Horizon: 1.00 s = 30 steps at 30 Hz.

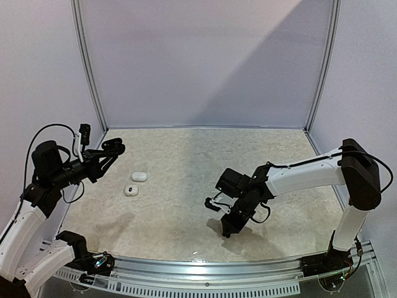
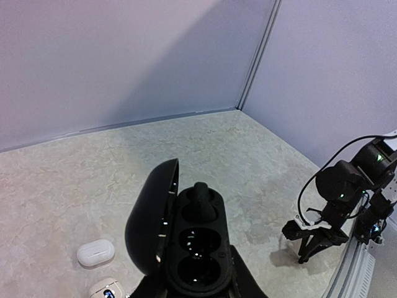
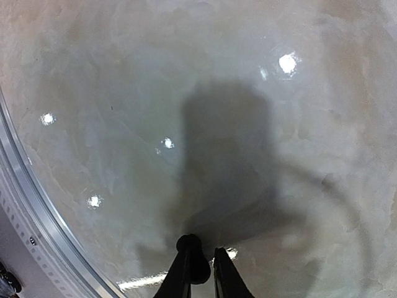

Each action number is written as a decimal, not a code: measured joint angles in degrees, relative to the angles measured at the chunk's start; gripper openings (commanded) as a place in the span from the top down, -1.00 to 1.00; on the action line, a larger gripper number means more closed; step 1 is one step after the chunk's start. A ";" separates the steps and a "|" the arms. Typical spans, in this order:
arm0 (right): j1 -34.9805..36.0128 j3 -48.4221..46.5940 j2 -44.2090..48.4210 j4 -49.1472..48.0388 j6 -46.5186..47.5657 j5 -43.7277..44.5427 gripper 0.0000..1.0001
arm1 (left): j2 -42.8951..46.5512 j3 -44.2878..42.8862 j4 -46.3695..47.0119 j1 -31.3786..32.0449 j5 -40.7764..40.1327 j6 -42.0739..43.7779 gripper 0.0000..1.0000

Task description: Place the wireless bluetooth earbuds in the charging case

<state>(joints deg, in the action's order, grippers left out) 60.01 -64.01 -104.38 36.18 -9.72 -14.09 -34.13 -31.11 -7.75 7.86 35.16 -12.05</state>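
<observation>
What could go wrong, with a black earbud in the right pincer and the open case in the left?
The earbud sits at the tips of the right pincer, near the table's edge rail; it could slip and roll off. The case in the left pincer hangs aloft far away; its free slots are small, so a miss seems possible.

Plain pale purple walls (image 1: 205, 62) stood around a speckled beige surface (image 1: 186, 161). A silver rail (image 1: 205, 273) ran along the bottom of the frame.

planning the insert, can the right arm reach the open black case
Likely yes: the left gripper holds the black case up, lid open, wells exposed, with open air between it and the right gripper.
</observation>
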 measured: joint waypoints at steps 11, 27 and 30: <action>1.07 -0.02 0.09 0.02 -0.98 -0.28 0.98 | -0.02 0.00 0.02 0.02 0.02 0.00 1.00; 1.25 -12.74 4.17 10.14 2.82 2.99 1.00 | -0.44 0.02 0.42 2.69 6.34 1.77 1.00; 2.16 -21.14 5.75 12.48 4.98 4.66 1.00 | -0.61 0.07 0.72 5.05 9.29 2.99 1.00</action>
<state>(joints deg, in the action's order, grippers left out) 62.17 -85.14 -98.63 48.66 -4.73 -9.43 -34.74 -31.05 -7.03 12.91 44.45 -9.06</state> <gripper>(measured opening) 0.043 0.236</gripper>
